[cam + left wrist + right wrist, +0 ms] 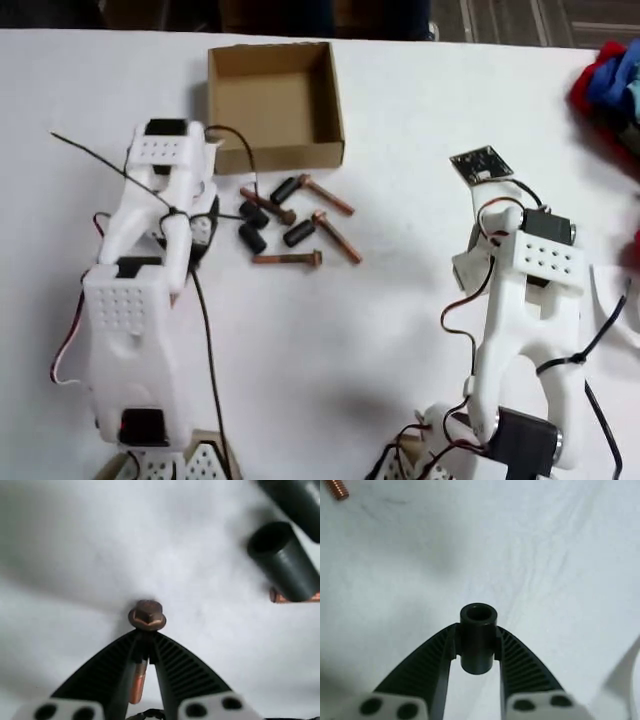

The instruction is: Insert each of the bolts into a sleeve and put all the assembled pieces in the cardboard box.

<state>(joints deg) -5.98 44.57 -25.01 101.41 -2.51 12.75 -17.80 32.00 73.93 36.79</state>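
Note:
My left gripper is shut on the shank of a copper bolt, whose hex head sticks out past the fingertips just above the white table. My right gripper is shut on a black sleeve, its open bore facing away from the wrist. In the high view the left arm's gripper is beside the parts pile and the right arm's gripper is well off to the right of it. Loose bolts and sleeves lie in front of the empty cardboard box.
Two black sleeves lie close to the left gripper, with a bolt end behind one. A small circuit board lies beyond the right arm. Red and blue cloth sits at the far right edge. Cables trail around both arms.

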